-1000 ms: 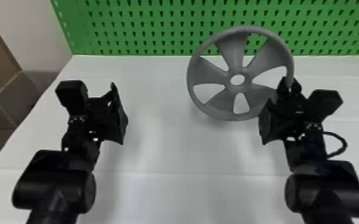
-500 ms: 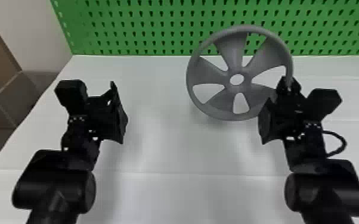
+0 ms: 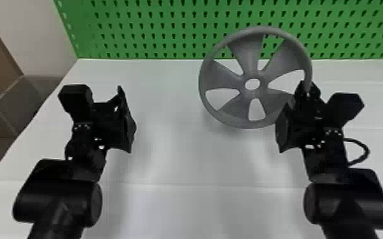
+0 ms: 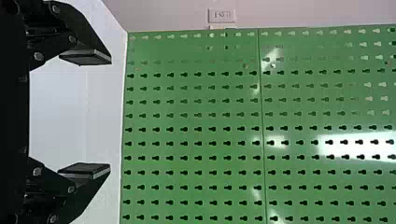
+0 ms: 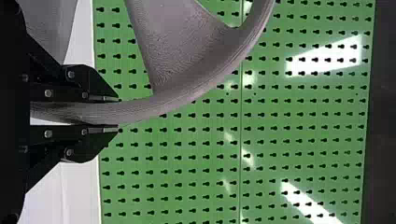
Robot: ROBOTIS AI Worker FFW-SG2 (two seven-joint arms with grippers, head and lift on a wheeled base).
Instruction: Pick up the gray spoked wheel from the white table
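In the head view my right gripper (image 3: pixel 307 92) holds the right side of the gray spoked wheel (image 3: pixel 251 71). The wheel leans toward the green board, its hub facing the camera, with a faint shadow beneath it on the white table (image 3: pixel 181 152). Seen from the right wrist, both fingers of the right gripper (image 5: pixel 116 113) press on the rim of the wheel (image 5: pixel 187 88). My left gripper (image 3: pixel 127 119) is over the table's left part, away from the wheel. In the left wrist view the left gripper (image 4: pixel 86 114) is open, its two pads wide apart with nothing between.
A green pegboard (image 3: pixel 156 28) stands along the table's back edge, behind the wheel. A black cable (image 3: pixel 364 152) loops out beside the right wrist. Bare table lies between the two arms. A pale wall (image 3: pixel 38 35) and brown panels are off to the left.
The wheel has stayed practically in place in the head view, together with the right gripper shut on it. The left arm has stayed where it was.
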